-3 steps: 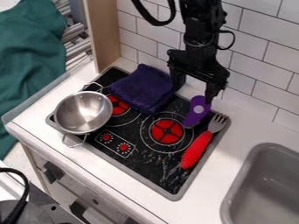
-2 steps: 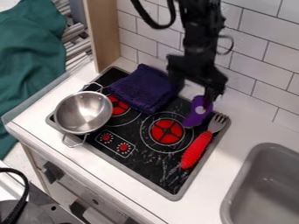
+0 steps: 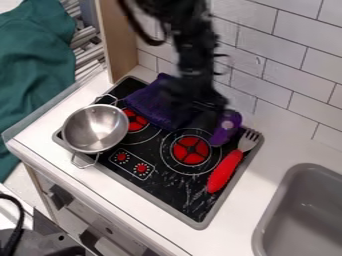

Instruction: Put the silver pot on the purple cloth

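Landmark: purple cloth (image 3: pixel 148 102), lying on the stove (image 3: pixel 160 184). Silver pot (image 3: pixel 95 127) (bowl-shaped, two wire handles) sits upright just beside the cloth. Tool (image 3: pixel 196 113) is above the cloth's far-from-pot side, blurred; open or closed, cannot tell. Red-handled fork (image 3: pixel 225 171) lies beyond the cloth, opposite the pot.
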Motion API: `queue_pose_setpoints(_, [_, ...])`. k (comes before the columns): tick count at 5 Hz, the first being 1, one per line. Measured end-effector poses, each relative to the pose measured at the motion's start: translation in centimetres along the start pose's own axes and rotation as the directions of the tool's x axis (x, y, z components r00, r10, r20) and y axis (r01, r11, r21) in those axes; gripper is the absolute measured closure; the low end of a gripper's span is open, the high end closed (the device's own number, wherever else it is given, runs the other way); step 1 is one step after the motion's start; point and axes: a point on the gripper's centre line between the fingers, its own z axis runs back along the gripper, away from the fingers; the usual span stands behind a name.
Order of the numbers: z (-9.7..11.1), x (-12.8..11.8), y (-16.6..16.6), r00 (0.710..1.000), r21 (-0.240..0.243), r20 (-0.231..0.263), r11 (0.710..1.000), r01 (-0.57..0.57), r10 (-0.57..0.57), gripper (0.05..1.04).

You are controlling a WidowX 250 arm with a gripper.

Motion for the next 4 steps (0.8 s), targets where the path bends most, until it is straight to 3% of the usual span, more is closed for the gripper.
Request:
queue_pose_setpoints(1, [1.2,-0.3,2.9,0.996,-0.022,0.063,0.998,-0.065,0.066,0.073])
queue_pose_setpoints(2, [2.4,-0.5,5.9,0.989,-0.004,0.087,0.993,-0.120,0.120,0.073])
queue_pose_setpoints(3, [3.4,-1.3,8.0,0.984,0.034,0.095,0.987,-0.157,0.154,0.073])
queue_pose_setpoints(4, [3.3,-1.9,8.2,0.983,0.039,0.068,0.984,-0.172,0.169,0.073])
